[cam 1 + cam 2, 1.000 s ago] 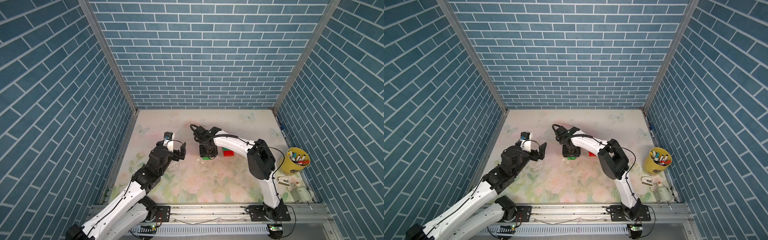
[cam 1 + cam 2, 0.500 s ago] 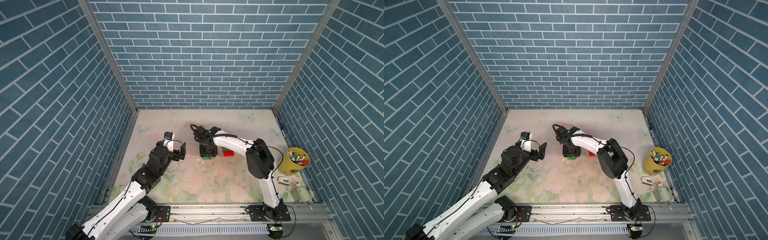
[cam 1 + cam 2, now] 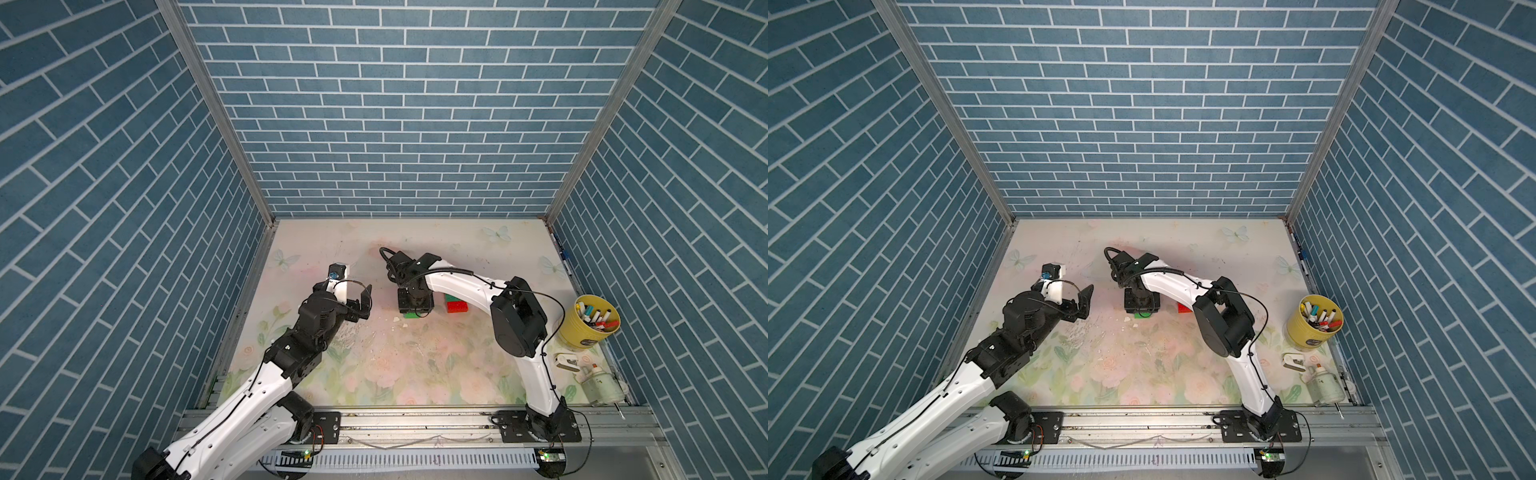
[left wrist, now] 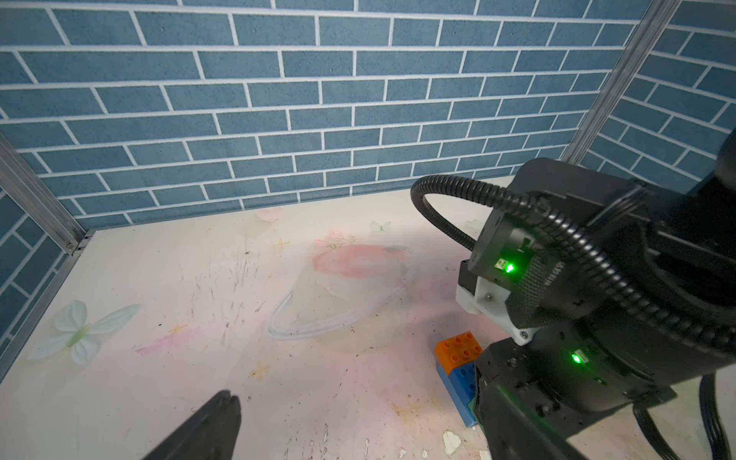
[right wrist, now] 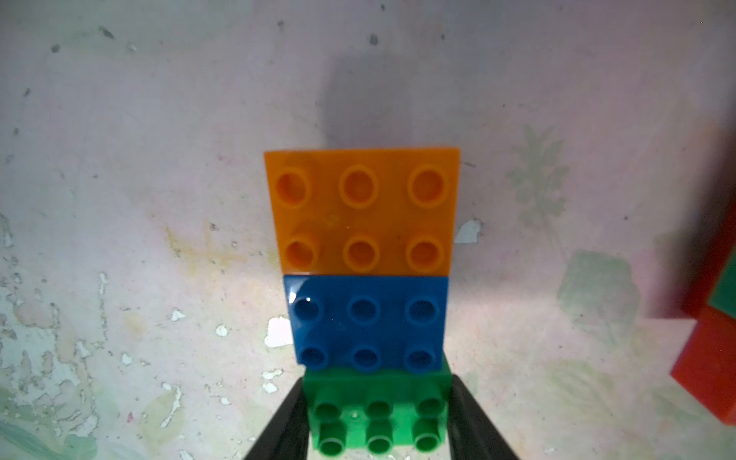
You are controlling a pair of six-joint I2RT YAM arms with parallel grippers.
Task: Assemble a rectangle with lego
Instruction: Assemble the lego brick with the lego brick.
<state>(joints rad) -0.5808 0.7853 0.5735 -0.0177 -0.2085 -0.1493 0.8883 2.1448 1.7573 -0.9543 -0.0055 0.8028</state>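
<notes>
Right hand [image 5: 376, 432] is closed on the green brick [image 5: 378, 388], gripping across its two short ends. The blue brick [image 5: 368, 322] and orange brick [image 5: 362, 211] continue the line straight ahead of that hand, long sides meeting; whether all three sit level cannot be told. A red brick [image 3: 457, 306] lies just beside the row. Left hand [image 3: 362, 306] is wide open, holding nothing, well apart; the right arm is nearer. The bench [image 3: 415, 374] is flat, worn and flaking, and bare between the row and the left hand.

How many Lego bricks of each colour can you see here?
orange brick: 1
blue brick: 1
green brick, plus a second: 2
red brick: 1 sure; more may be hidden
Total: 5 in view
</notes>
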